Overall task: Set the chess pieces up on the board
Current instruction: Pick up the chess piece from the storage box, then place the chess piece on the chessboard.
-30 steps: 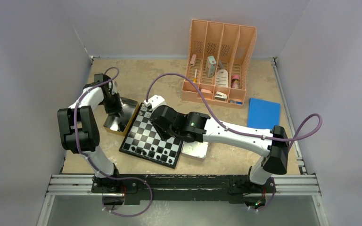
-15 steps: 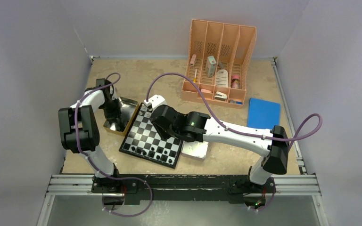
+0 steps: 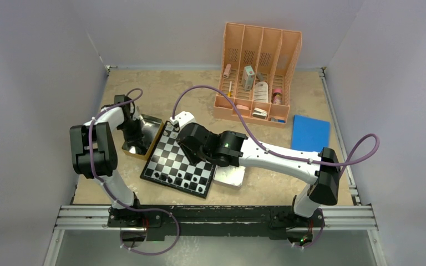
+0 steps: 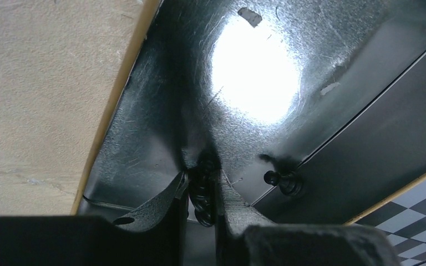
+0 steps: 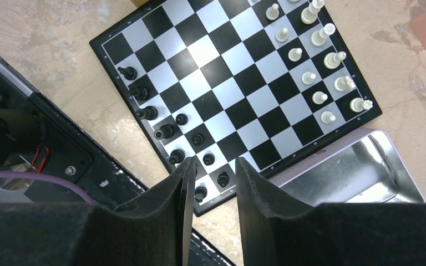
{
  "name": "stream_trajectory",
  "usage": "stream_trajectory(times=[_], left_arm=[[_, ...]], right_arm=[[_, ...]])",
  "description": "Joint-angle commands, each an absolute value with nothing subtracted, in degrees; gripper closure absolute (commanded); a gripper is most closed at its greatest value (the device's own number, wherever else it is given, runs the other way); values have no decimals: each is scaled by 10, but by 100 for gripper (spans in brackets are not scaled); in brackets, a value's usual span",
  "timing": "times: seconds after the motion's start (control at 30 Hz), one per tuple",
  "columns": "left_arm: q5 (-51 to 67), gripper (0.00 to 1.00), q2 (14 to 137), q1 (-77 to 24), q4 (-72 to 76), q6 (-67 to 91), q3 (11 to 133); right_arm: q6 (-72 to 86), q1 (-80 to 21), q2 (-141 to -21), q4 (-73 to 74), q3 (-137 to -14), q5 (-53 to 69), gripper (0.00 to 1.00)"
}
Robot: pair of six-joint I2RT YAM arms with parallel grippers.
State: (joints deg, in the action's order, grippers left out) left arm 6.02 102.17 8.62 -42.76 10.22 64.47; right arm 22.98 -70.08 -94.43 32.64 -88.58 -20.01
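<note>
Left wrist view shows our left gripper (image 4: 201,195) with its fingers clenched on a black piece (image 4: 202,185) lying in the metal tray (image 4: 161,83), which sits just left of the board (image 3: 169,160). A second black piece (image 4: 282,180) lies near it in the tray (both are yet to be placed). Our right gripper (image 5: 213,166) hangs over the board, fingers parted and holding nothing. We judge the job well along: the white pieces (image 5: 309,77) stand in two rows along one side, while the black rows (image 5: 169,133) opposite have gaps to fill.
</note>
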Motion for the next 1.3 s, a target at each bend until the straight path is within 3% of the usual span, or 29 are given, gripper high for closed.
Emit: stream_trajectory(times=[0.0,0.27,0.43,0.77,1.27], left_arm=[[79,91,1012,91,-419,95,645],[133,100,974,91,-427,104,683],[162,100,930,91,-423,116,703],[329,100,826,52,-375,134,671],[577,99,573,4,-85,151,381]], right_arm=[[242,-700,-913,311,-888,-203,65],[287,-675,-890,302,-880,-168,65],[313,-652,-862,283,-864,-146,65],[347,-577,-861,199,-867,-68,66],[341,-532,-872,107,-818,31,65]])
